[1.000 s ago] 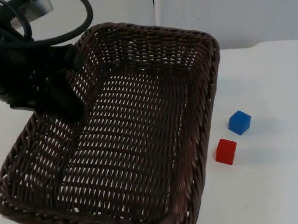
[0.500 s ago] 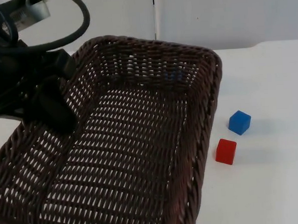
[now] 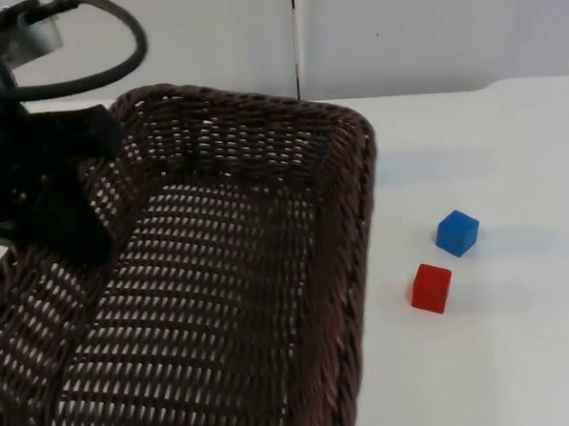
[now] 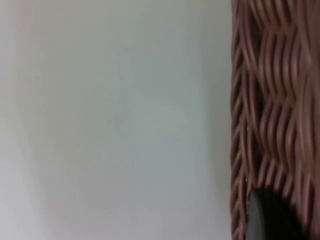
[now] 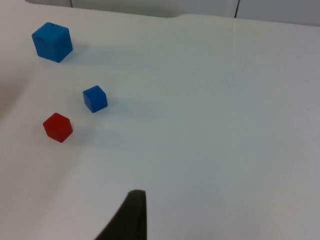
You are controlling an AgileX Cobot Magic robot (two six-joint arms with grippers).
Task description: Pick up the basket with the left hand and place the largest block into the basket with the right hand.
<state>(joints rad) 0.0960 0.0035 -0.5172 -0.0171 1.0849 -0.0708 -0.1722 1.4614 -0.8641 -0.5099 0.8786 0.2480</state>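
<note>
dark brown woven basket (image 3: pixel 230 273), two blue blocks, larger (image 5: pixel 52 41), smaller (image 5: pixel 94 98), red block (image 5: pixel 58 127), white table (image 5: pixel 210 110)

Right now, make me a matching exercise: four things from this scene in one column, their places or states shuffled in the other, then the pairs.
1. basket
2. red block
3. big blue block
4. right gripper

A. on the table, set apart from the other two blocks
B. waits over the table, away from the blocks
C. held at its rim by the left gripper
D. beside the small blue block, not touching it

Pairs: 1-C, 2-D, 3-A, 4-B
</note>
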